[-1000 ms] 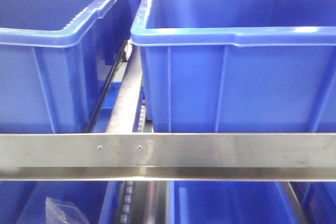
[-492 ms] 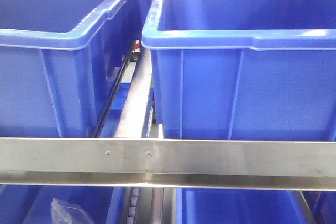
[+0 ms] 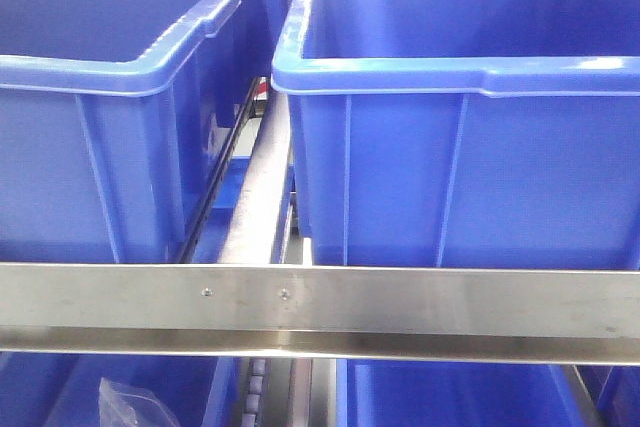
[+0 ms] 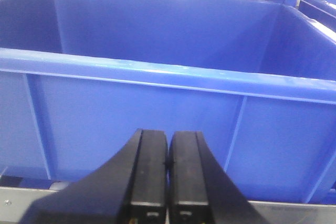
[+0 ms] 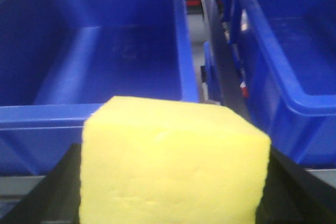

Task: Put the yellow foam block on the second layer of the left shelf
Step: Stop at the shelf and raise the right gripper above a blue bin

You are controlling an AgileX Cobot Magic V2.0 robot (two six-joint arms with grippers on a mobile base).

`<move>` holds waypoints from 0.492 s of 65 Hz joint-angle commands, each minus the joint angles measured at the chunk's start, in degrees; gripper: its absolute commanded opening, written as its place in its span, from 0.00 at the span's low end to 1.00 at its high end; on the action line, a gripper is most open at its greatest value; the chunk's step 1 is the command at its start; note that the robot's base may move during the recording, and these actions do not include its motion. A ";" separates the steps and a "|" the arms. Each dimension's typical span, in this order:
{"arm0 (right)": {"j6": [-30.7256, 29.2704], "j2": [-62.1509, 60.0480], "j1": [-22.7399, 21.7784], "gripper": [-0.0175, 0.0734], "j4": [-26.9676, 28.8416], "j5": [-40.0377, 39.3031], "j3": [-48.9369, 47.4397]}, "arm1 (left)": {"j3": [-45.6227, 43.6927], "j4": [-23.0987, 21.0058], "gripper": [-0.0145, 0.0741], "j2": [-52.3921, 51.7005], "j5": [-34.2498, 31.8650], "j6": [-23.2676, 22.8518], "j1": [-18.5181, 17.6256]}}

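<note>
The yellow foam block (image 5: 170,163) fills the lower middle of the right wrist view, held between the black jaws of my right gripper (image 5: 173,182), which show as dark edges on both sides of it. It sits just in front of the near rim of a blue bin (image 5: 105,72). My left gripper (image 4: 168,156) is shut and empty, its two black fingers pressed together in front of the wall of a blue bin (image 4: 157,103). Neither gripper nor the block shows in the front view.
Two blue bins stand side by side on the shelf, one on the left (image 3: 100,117) and one on the right (image 3: 460,127), with a roller track (image 3: 262,197) between them. A steel rail (image 3: 320,302) runs across the front. More blue bins and a clear plastic bag (image 3: 125,405) lie below.
Over the last second the front view shifted: bins and rail moved right and down in the picture. From half a second ago to now it has barely changed.
</note>
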 commanded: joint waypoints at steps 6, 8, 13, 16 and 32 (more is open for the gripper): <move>-9.07 15.92 -0.19 0.47 6.61 -7.58 -8.06 | 1.48 -0.13 0.32 0.46 -4.69 -0.22 -0.28; -9.60 18.75 -0.19 0.47 7.19 -7.93 -9.37 | 1.48 -0.13 0.32 0.46 -5.04 -0.22 -0.28; -9.67 26.44 -0.19 0.47 7.35 -8.42 -13.31 | 1.48 -0.13 0.32 0.46 -5.04 -0.22 -0.28; -9.67 30.61 -0.19 0.47 7.35 -8.50 -15.66 | 1.48 -0.13 0.32 0.46 -5.04 -0.22 -0.28; -9.67 52.37 -0.19 0.47 7.59 -8.31 -30.20 | 1.48 -0.13 0.32 0.46 -5.04 -0.22 -0.28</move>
